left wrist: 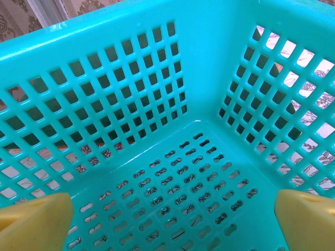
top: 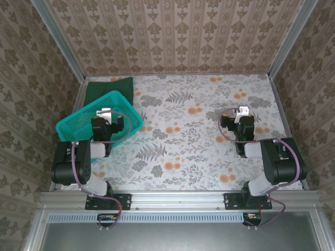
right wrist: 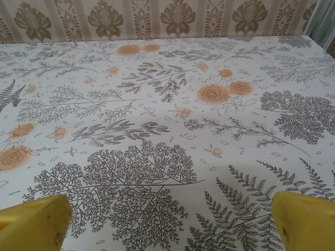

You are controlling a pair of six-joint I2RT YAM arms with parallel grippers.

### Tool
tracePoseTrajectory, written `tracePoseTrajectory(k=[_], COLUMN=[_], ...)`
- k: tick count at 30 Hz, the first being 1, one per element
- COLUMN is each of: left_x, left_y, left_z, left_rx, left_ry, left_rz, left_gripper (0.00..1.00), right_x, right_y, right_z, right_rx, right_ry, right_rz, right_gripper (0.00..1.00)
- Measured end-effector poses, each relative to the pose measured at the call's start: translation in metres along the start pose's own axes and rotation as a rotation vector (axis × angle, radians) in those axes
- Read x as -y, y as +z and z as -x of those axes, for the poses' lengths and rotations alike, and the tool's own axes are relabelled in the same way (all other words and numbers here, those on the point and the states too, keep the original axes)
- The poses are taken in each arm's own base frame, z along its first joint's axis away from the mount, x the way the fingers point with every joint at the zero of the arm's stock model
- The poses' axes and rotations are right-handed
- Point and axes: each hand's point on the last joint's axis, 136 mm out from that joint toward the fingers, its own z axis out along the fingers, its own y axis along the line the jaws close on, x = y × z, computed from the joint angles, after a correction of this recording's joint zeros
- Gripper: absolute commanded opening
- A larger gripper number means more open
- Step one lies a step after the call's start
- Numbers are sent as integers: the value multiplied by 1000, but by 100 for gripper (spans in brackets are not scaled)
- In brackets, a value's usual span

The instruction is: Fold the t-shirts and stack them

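T-shirts counted: one in sight, a dark green t-shirt (top: 108, 86), lying flat at the far left corner of the desk (top: 183, 146), against the back wall.
Basket counted: one teal plastic mesh basket (top: 76, 121), tilted, its far end resting over the near edge of the dark green t-shirt, its near end toward the left arm (top: 73, 163).
Arms counted: two, left arm and right arm (top: 277, 163), bases bolted at the near edge of the desk.
Grippers counted: two, one per arm.
Left gripper (top: 104, 116): inside the basket, jaws spread wide, nothing between them (yellow fingertips (left wrist: 31, 219) far apart at the bottom corners of the left wrist view).
Right gripper (top: 241, 119): above bare desk on the right side, well apart from basket and t-shirt, jaws spread wide, holding nothing.
Top view alone: whole layout, t-shirt under the basket's far end, both arms, patterned walls on three sides.
Left wrist view alone: basket interior seen close, slotted floor and two gridded walls meeting at a corner, desk pattern showing through the floor slots, dark green tone behind the holes of the far wall.
Right wrist view alone: fern and orange flower print of the desk seen close (right wrist: 167, 104), wallpaper along the far edge, yellow fingertips (right wrist: 306, 219) low in both corners (gripper (right wrist: 167, 222) wide open, over print).
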Motion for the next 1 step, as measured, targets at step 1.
tracePoseTrajectory(k=[1], left_x=[0], left_y=[0], left_z=[0], left_rx=[0], left_ry=[0], left_rz=[0], left_gripper=[100], right_x=[0], right_y=[0], right_z=[0], right_rx=[0], right_ry=[0], right_rz=[0], right_gripper=[100])
